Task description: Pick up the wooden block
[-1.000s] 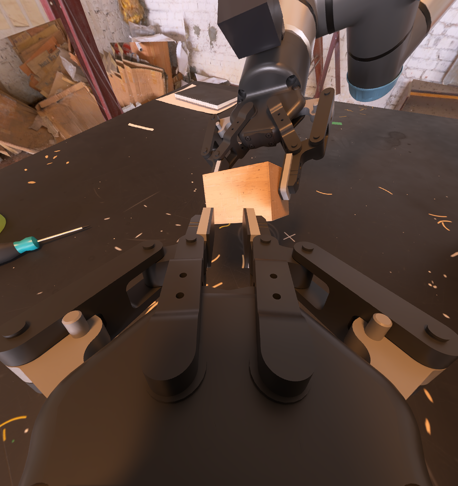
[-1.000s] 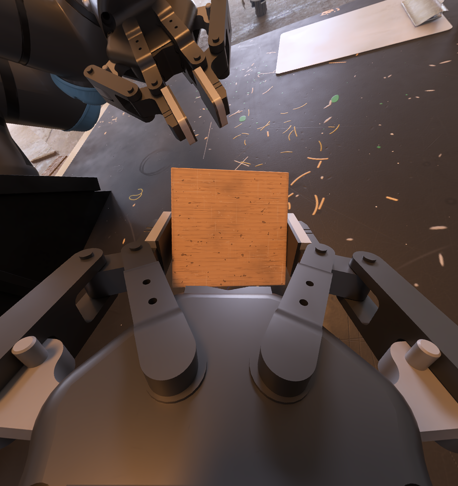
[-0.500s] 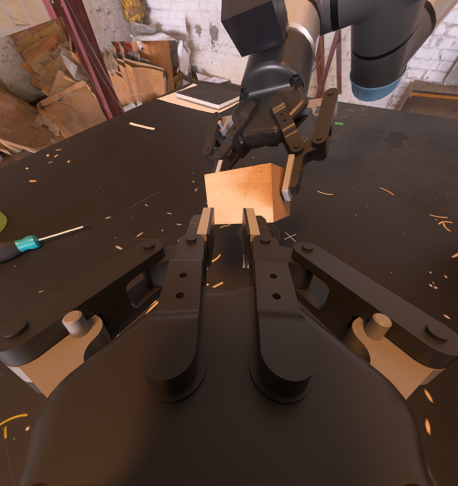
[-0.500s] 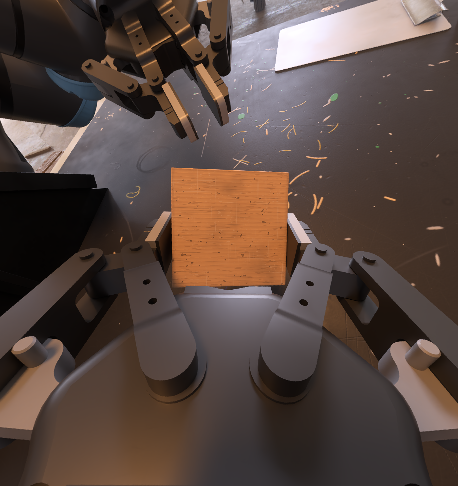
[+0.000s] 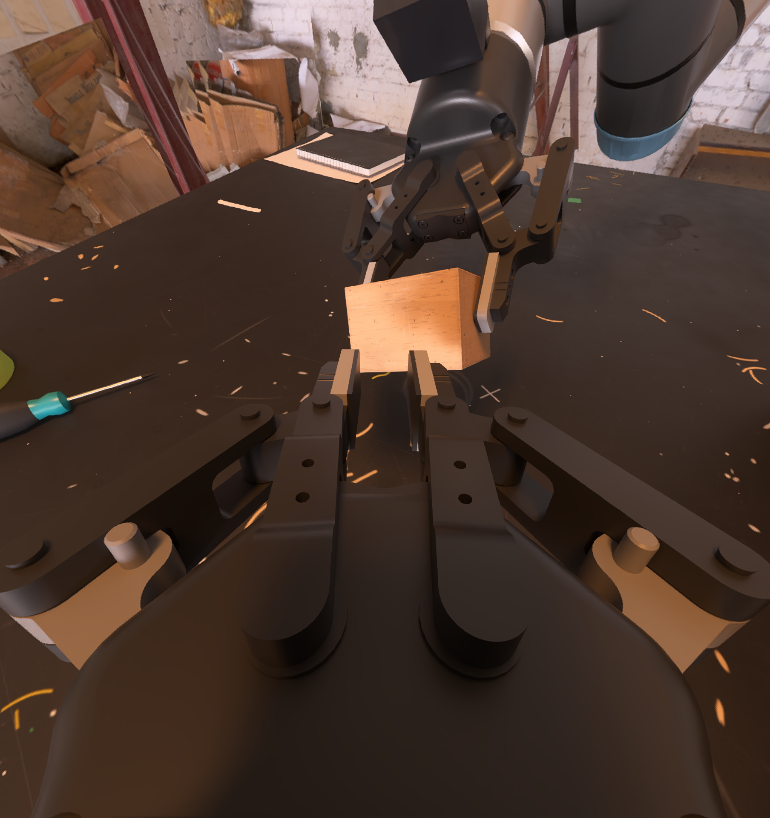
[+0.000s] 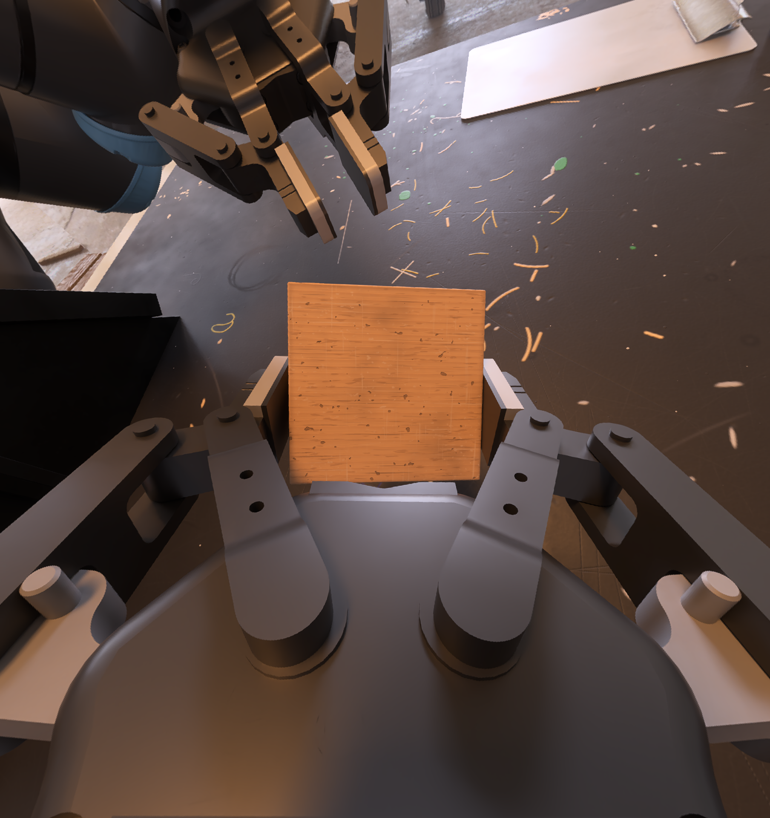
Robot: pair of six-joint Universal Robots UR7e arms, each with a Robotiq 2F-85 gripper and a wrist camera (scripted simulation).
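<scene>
From the left wrist, the left gripper (image 5: 382, 371) hangs empty, fingers narrowed but apart, over a dark table (image 5: 197, 283) flecked with wood shavings, with a screwdriver (image 5: 33, 409), a notebook (image 5: 352, 155), heaped cardboard (image 5: 64, 133) and a white brick wall (image 5: 352, 53) behind. Just ahead, the right gripper (image 5: 427, 296) pinches the wooden block (image 5: 405, 327) off the table. From the right wrist, the block (image 6: 385, 385) sits clamped between both pads, above the littered tabletop (image 6: 640, 265) and a pale board (image 6: 595, 66).
</scene>
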